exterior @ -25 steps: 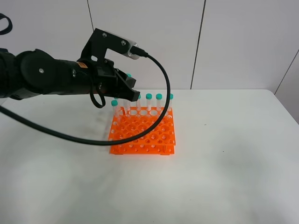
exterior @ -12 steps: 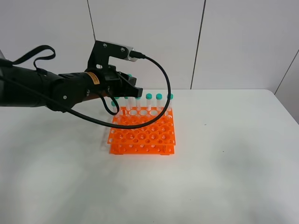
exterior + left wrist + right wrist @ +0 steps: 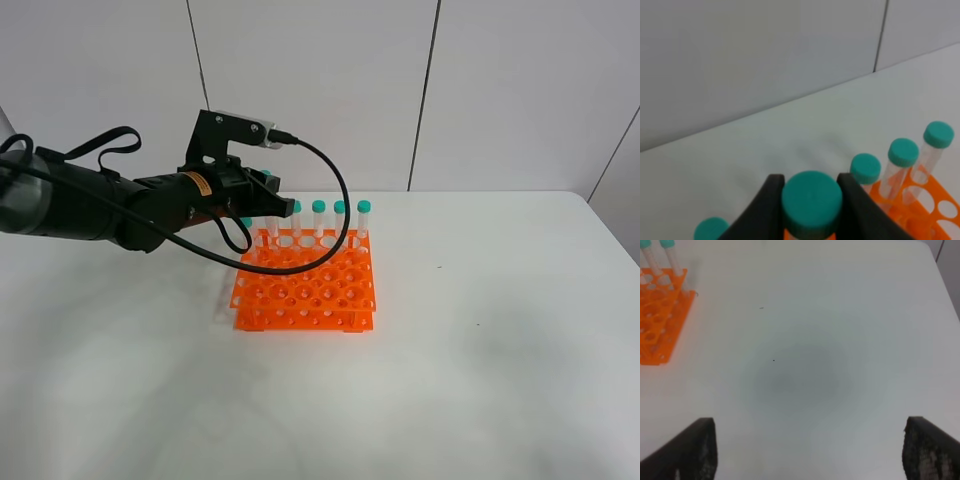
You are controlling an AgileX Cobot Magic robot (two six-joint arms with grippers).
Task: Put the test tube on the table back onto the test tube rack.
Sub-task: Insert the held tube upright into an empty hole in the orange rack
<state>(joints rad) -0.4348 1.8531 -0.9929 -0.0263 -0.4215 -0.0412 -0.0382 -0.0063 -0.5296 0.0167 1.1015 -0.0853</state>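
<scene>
The orange test tube rack (image 3: 305, 290) stands mid-table with several teal-capped tubes upright in its back row (image 3: 340, 215). My left gripper (image 3: 265, 198) hangs over the rack's back-left corner. In the left wrist view its two black fingers (image 3: 767, 200) press both sides of the teal cap of the test tube (image 3: 811, 200), which stands upright beside the other tubes (image 3: 902, 152); its lower part is hidden. The rack (image 3: 927, 200) shows below. My right gripper (image 3: 810, 455) is open and empty over bare table, right of the rack (image 3: 660, 315); it is outside the exterior view.
The white table (image 3: 480, 350) stretches to the right and front of the rack. A black cable (image 3: 335, 205) loops from the left wrist camera over the rack's back row. A grey panelled wall (image 3: 500, 90) stands behind the table.
The left arm has lowered and drawn back to the left, bringing the held tube down, its cap still above those of the tubes in the rack's back row.
</scene>
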